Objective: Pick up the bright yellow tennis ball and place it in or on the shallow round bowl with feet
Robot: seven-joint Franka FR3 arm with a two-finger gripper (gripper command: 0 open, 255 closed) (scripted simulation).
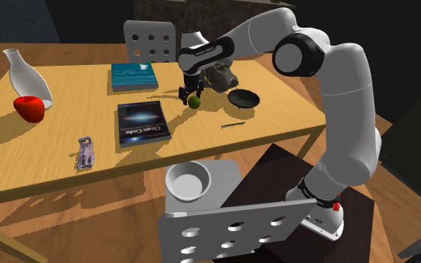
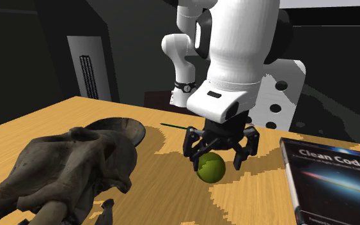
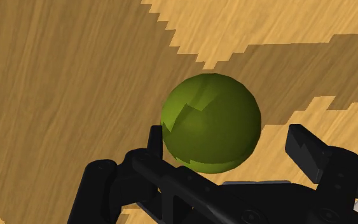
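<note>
The tennis ball (image 1: pixel 194 101) is olive-yellow and rests on the wooden table (image 1: pixel 51 161). It appears as a ball (image 2: pixel 210 169) in the second exterior view and as a ball (image 3: pixel 210 123) in the wrist view. My black gripper (image 1: pixel 193 95) hangs straight over it, open, with one finger on each side. The gripper (image 2: pixel 215 152) straddles the ball's upper half. In the wrist view, one of the gripper's (image 3: pixel 227 141) fingers stands clearly apart from the ball. A shallow black bowl (image 1: pixel 244 98) sits on the table a little toward the shoulder view's right of the ball.
A dark elephant figure (image 1: pixel 222 75) (image 2: pixel 76 166) stands close behind the ball. Two books (image 1: pixel 142 123) (image 1: pixel 134 76), a red apple (image 1: pixel 29 107), a white vase (image 1: pixel 26 75), a small packet (image 1: pixel 86 152) and a thin pen (image 1: pixel 232 125) lie on the table. A white bowl (image 1: pixel 188 181) sits below the front edge.
</note>
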